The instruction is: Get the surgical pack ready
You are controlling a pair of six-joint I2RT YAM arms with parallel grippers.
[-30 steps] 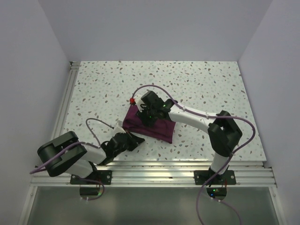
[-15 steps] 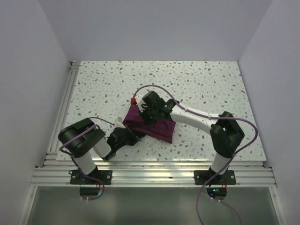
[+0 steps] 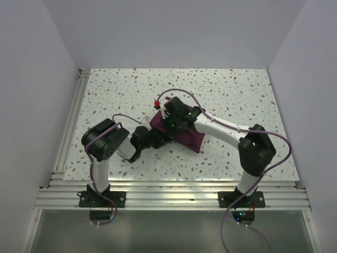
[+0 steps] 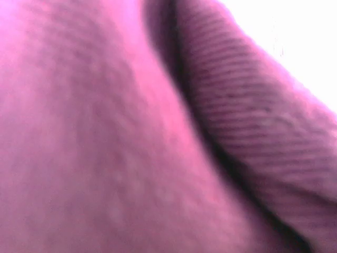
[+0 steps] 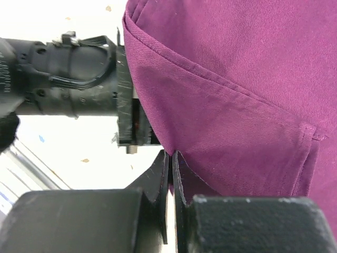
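Top external view is showing the surgical pack (image 3: 188,140) lying as a folded purple bundle near the middle of the tabletop (image 3: 237,95), a little toward the near edge. Both arms are reaching in over it. The left gripper (image 3: 161,138) is touching the left end of the bundle, and the right gripper (image 3: 171,126) is coming down on its far-left part from above. From this height I cannot tell how the jaws are standing.

Left wrist view is being filled by purple cloth (image 4: 105,132), very close and blurred, with one dark fold running across it. The fingers are not showing here. By the record the jaws are pressed together, but I cannot tell whether cloth is caught between them.

Right wrist view is giving the clearest look. The right jaws are almost pressed together and are pinching the hemmed edge of a flap of the pack (image 5: 237,132). The left gripper (image 5: 134,126) is lying just beside, its tip touching the cloth edge.

I am judging that the wrapping step is in hand. The next move is calling for shifting and turning the whole pack on the table, then letting go with the right gripper.
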